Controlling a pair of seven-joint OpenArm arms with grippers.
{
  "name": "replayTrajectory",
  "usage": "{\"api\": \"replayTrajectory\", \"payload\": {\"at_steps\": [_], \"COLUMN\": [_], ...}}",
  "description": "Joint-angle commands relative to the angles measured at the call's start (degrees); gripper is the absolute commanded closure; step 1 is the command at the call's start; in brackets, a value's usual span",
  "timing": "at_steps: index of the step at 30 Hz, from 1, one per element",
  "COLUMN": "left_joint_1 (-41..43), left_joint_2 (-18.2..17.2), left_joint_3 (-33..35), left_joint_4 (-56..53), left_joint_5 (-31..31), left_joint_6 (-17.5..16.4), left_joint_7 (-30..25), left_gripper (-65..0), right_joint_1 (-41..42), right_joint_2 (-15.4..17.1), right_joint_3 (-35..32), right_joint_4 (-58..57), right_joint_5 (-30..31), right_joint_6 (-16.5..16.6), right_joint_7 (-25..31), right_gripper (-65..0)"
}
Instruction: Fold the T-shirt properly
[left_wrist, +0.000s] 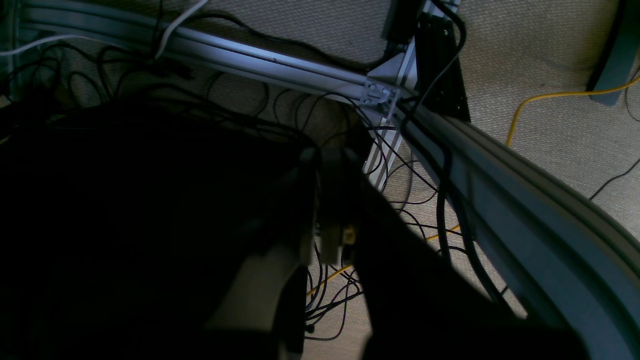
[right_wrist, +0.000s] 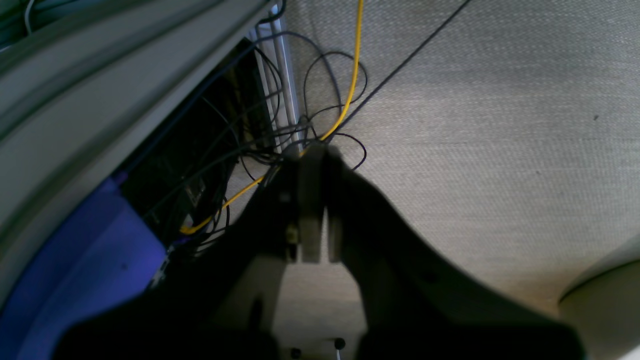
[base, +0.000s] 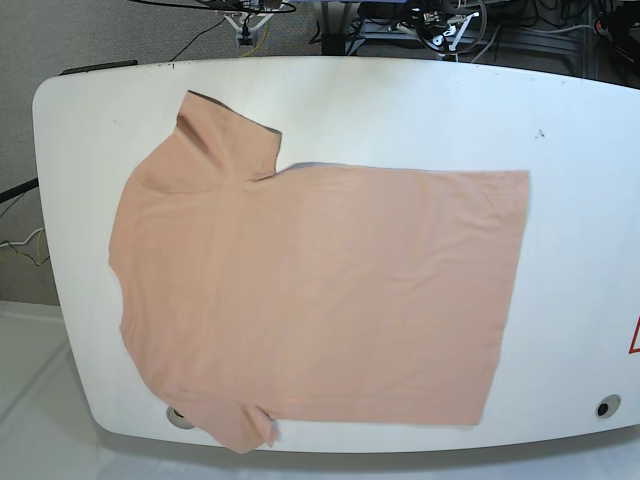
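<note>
You see the T-shirt (base: 320, 290) in soft matt peach cloth on a smooth white table (base: 580, 130), with ribbed metal framing (left_wrist: 280, 65) above coarse woven carpet (right_wrist: 500, 125) below.

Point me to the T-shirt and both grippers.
T-shirt (base: 320, 290): base view, middle of the body.
Left gripper (left_wrist: 327, 165): left wrist view, shut fingertips.
Right gripper (right_wrist: 316, 155): right wrist view, shut fingertips.

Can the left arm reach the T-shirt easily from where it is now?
Probably not at once. The T-shirt lies flat on the table with nothing on it, but the shut left tool hangs beside the frame, over floor cables, so it must first swing up.
</note>
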Motion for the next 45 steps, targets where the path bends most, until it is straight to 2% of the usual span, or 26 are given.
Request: {"api": "replayTrajectory", "payload": {"at_steps": [1, 21, 45], "left_joint_1": [0.3, 0.3, 1.9], "left_joint_2": [0.1, 0.1, -0.2], "left_joint_3": [0.6, 0.7, 1.4], "left_joint_4": [0.0, 0.0, 0.0], "left_joint_5": [-0.4, 0.2, -0.3], "left_joint_6": [-0.1, 0.0, 0.2], "left_joint_7": [-0.8, -0.9, -1.2], "left_gripper": [-0.3, -0.5, 0.0], "right_joint_1": [-0.5, -0.7, -0.8], "right_joint_2": [0.4, 0.3, 2.2], "right_joint_3": [0.6, 0.3, 0.6], "right_joint_4": [-0.1, -0.3, -0.1], "right_joint_5": [-0.2, -0.2, -0.4], "right_joint_6": [-0.4, -0.3, -0.3], "right_joint_7": [1.3, 1.5, 1.6], "right_gripper": [-0.5, -0.6, 0.0]}}
